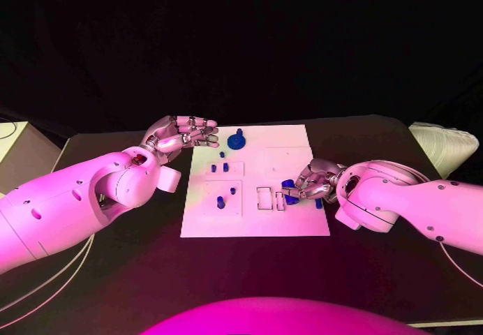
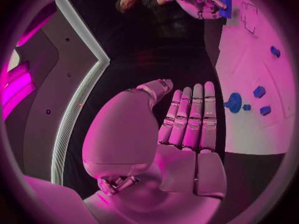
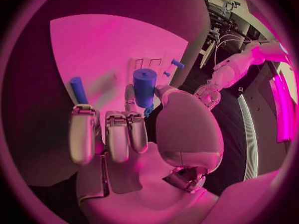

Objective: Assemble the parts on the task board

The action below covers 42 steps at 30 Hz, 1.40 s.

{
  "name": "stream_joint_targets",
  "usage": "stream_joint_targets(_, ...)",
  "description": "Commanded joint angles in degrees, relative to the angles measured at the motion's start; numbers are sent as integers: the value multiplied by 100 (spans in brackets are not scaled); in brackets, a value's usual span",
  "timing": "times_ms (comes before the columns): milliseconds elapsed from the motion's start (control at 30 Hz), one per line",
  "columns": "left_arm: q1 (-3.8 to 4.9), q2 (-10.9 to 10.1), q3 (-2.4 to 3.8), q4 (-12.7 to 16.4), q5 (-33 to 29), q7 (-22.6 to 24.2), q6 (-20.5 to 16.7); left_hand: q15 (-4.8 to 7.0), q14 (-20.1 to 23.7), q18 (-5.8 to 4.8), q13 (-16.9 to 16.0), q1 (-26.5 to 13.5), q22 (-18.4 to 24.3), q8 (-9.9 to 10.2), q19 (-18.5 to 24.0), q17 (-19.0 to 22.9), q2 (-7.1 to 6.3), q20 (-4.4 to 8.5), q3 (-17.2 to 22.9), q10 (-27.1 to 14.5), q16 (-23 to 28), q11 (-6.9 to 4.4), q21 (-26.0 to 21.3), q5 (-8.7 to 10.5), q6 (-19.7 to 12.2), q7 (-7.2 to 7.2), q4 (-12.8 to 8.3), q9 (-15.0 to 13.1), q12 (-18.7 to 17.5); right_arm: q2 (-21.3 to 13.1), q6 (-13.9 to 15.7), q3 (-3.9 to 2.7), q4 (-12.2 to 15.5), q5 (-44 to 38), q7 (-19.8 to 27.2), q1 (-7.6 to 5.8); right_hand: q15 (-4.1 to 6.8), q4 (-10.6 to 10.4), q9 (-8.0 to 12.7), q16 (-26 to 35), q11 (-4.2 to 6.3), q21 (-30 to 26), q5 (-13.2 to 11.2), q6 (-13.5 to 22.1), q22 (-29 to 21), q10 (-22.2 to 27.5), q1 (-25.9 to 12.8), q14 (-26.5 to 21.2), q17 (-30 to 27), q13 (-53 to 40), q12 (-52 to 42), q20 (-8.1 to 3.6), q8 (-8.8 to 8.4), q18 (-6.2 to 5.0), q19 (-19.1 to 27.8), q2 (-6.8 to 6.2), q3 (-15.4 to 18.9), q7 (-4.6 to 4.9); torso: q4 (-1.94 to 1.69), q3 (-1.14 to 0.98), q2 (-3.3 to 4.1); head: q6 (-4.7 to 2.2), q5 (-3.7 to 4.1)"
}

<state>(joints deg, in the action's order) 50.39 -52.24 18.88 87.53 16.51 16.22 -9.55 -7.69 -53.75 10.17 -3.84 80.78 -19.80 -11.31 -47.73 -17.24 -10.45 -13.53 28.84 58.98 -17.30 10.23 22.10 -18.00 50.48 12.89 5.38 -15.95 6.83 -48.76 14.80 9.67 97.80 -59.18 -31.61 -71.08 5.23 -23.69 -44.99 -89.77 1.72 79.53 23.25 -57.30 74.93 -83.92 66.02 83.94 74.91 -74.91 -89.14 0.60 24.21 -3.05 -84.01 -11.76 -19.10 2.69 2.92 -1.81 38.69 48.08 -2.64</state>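
The white task board (image 1: 252,216) lies mid-table. My right hand (image 1: 314,181) hovers over its near right part and pinches a blue cylinder (image 3: 144,87) between thumb and fingertips; the same blue part (image 2: 224,6) shows at the right hand (image 2: 199,0) in the left wrist view. A blue peg (image 3: 78,89) stands just beyond its fingers. My left hand (image 1: 181,136) is at the board's far left corner, with fingers (image 2: 190,117) stretched out side by side and nothing in them. A round blue part (image 1: 236,141) lies beside it, with small blue pieces (image 1: 220,167) nearer me.
Two rectangular slots (image 1: 270,199) sit in the board just left of my right hand, with more blue pieces (image 1: 220,202) on the near left. A white bundle (image 1: 448,148) lies at the table's far right. Black table (image 1: 252,279) runs in front of the board.
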Motion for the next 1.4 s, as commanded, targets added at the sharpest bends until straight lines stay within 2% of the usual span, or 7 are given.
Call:
stream_joint_targets(33, -2, 11, 3, 9, -28, 30, 72, -13, -8, 12, -8, -27, 5, 15, -43, -5, 38, 12, 3, -45, 23, 4, -35, 27, -7, 43, 35, 7, 38, 82, 103, -6, -12, 366, -15, -11, 35, 814, -185, -23, 24, 12, -23, -80, 1120, -544, -69, 606, 1509, -1426, 38, -26, 25, 106, -438, -10, -1137, -46, -3, 1, 4, 4, 0)
stream_joint_targets(200, -2, 15, 3, 14, -28, 28, 81, -13, -8, 12, -8, -27, 5, 15, -43, -5, 38, 12, 3, -45, 23, 4, -35, 27, -7, 43, 35, 7, 38, 313, 49, 1, -175, 392, -41, -7, 34, 817, -194, -23, 23, -22, -28, -89, 1108, -529, -117, 606, 1509, -1407, 68, -25, 31, 99, -433, -41, -1127, -47, -6, 0, 1, 2, 1)
stream_joint_targets(267, -2, 16, 3, 16, -28, 28, 82, -13, -8, 12, -8, -27, 5, 15, -43, -5, 38, 12, 3, -45, 23, 4, -35, 27, -7, 43, 35, 7, 38, 397, 37, 10, -236, 383, -51, 10, 37, 834, -222, -23, 28, -40, 125, -110, 1104, -513, -209, 606, 1509, -1388, 98, -26, 53, 96, -429, -75, -1099, -53, -7, 2, 4, 5, 0)
stream_joint_targets(333, -2, 14, 3, 17, -28, 27, 82, -13, -8, 12, -8, -27, 5, 15, -43, -5, 38, 12, 3, -45, 23, 4, -35, 27, -7, 43, 35, 7, 38, 456, 35, 17, -277, 353, -59, 32, 37, 835, -228, -23, 28, -46, 128, -118, 1103, -510, -234, 606, 1509, -1383, 106, -27, 60, 95, -428, -84, -1084, -53, -9, 2, 6, 12, -7)
stream_joint_targets(467, -2, 11, 3, 20, -28, 25, 83, -13, -8, 12, -8, -27, 5, 15, -43, -5, 38, 12, 3, -45, 23, 4, -35, 27, -7, 43, 35, 7, 38, 574, 51, 30, -365, 294, -74, 83, 38, 833, -247, -23, 29, -53, 51, -129, 1103, -504, -317, 606, 1509, -1375, 119, -27, 74, 94, -427, -105, -1031, -55, 0, -2, 4, 23, -20)
stream_joint_targets(1000, -2, 16, 4, 24, -28, 21, 91, -14, -10, 12, -8, -31, 16, 14, -51, -16, 46, 11, 4, -48, 33, 4, -49, 26, -8, 43, 47, 9, 41, 847, 131, 43, -549, -8, -110, 207, 32, 812, -270, -23, 21, -60, -256, -122, 1106, -490, -504, 606, 1509, -1359, 149, -24, 65, 95, -428, -151, -870, -47, -2, -2, 8, 38, -44)
stream_joint_targets(1400, -1, 9, 4, 25, -28, 16, 90, -14, -11, 12, -8, -34, 21, 15, -55, -20, 47, 10, 3, -50, 38, 5, -55, 27, -9, 43, 52, 10, 42, 931, 282, 43, -671, -162, -121, 226, 24, 756, -276, -14, 11, -80, -480, -124, 1104, -473, -630, 602, 1491, -1339, 185, -17, 49, 92, -426, -167, -707, -35, -2, 0, 6, 37, -65)
